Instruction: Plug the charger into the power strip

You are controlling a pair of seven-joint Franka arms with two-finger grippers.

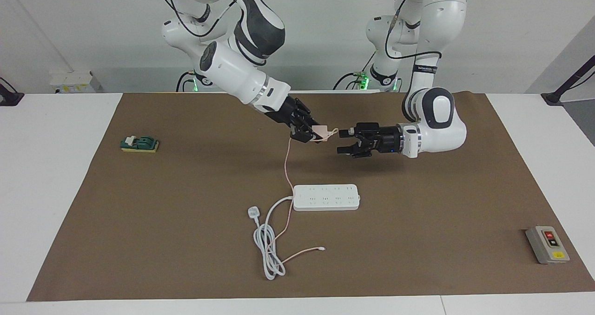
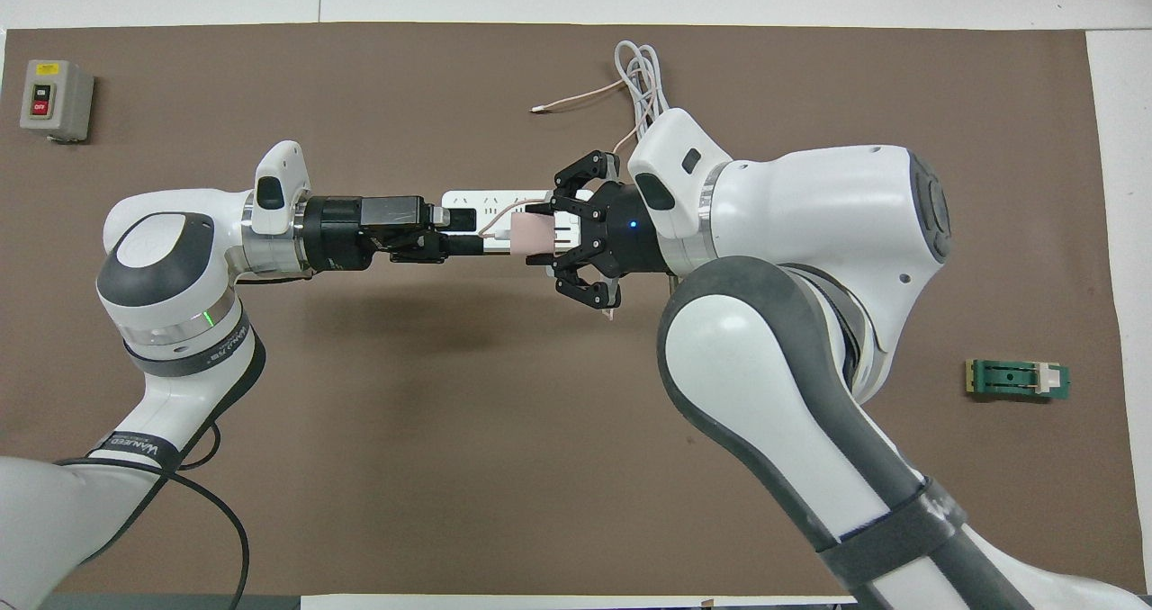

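Your right gripper (image 1: 312, 134) is clamped tight on the small pale pink cube-shaped charger (image 1: 320, 132), holding it in the air above the brown mat, over the stretch between the robots and the long flat white power strip (image 1: 326, 197). That grip sits at the end of the cube toward the right arm, which leaves the rest of the block free to be taken.

Your left gripper (image 1: 343, 141) stands level and just beside the charger, its fingers spread fully and holding nothing, with a small gap between it and the cube. It looks set for a handover or a regrip, probably so the prongs can be turned downward.

The charger's thin pink cable (image 1: 286, 166) hangs down past the strip's corded end and trails to a small white connector (image 1: 322, 248), farther from the robots than the strip. It runs alongside the strip's coiled thick white cord (image 1: 267, 250), so watch for a snag as you carry the cube.

The strip lies flat on the counter, sockets up and unobstructed, ready for a straight descent.
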